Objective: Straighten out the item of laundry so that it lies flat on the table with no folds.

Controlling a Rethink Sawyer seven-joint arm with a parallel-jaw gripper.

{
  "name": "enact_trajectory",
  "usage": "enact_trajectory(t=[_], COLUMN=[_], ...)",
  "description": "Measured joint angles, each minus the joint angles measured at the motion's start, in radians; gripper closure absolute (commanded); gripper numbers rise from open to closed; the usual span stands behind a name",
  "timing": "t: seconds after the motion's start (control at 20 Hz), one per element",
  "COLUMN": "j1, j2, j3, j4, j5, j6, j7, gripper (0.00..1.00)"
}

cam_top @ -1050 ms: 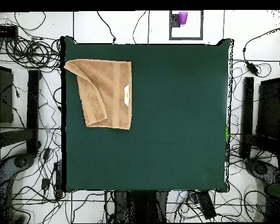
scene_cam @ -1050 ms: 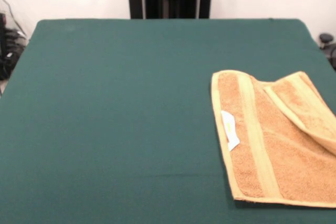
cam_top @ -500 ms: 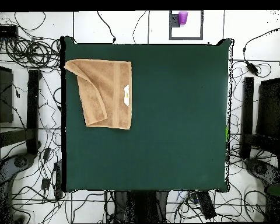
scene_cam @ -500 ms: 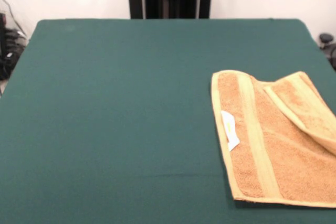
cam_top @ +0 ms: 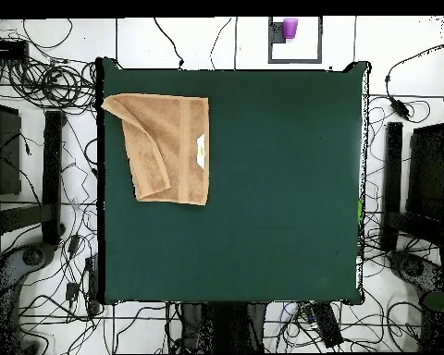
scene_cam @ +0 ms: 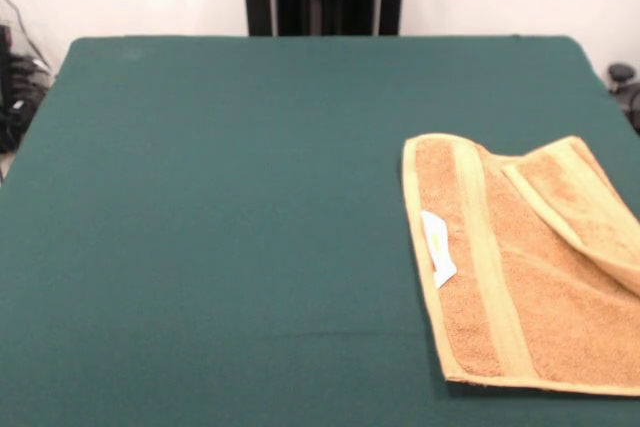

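Observation:
The item of laundry [scene_cam: 520,267], an orange-tan terry towel with paler yellowish bands, lies at the right front of the dark green table [scene_cam: 230,207]. Its far right part is folded over onto itself as a diagonal flap [scene_cam: 585,207]. A small white label [scene_cam: 437,247] sticks out near its left hem. From overhead, the towel [cam_top: 166,148] sits in the table's upper left corner, with the folded flap [cam_top: 138,143] along its left side and the label [cam_top: 201,151] at its right edge. Neither view shows the gripper or the arm over the table.
Cables and dark equipment cover the floor around the table [cam_top: 263,185] in the overhead view. A purple cup [cam_top: 289,28] stands on the floor beyond the table's top edge. The towel lies close to the table's edge.

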Motion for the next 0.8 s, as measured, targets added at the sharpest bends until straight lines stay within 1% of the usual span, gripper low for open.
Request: enact_trajectory(t=[0.1, 0.15, 0.25, 0.4, 0.5, 0.55, 0.7, 0.8], j1=[0.020, 0.060, 0.108, 0.203, 0.242, 0.281, 0.362, 0.443], j2=[0.003, -0.003, -0.014, -0.046, -0.063, -0.080, -0.121, -0.164], j3=[0.018, 0.030, 0.032, 0.031, 0.031, 0.029, 0.019, 0.003], j4=[0.004, 0.014, 0.026, 0.049, 0.058, 0.064, 0.075, 0.086], j5=[-0.016, -0.044, -0.075, -0.129, -0.147, -0.166, -0.207, -0.252], j6=[0.000, 0.000, 0.000, 0.000, 0.000, 0.000, 0.000, 0.000], j7=[0.000, 0.000, 0.000, 0.000, 0.000, 0.000, 0.000, 0.000], gripper=[0.00, 0.00, 0.00, 0.00, 0.00, 0.00, 0.00, 0.00])
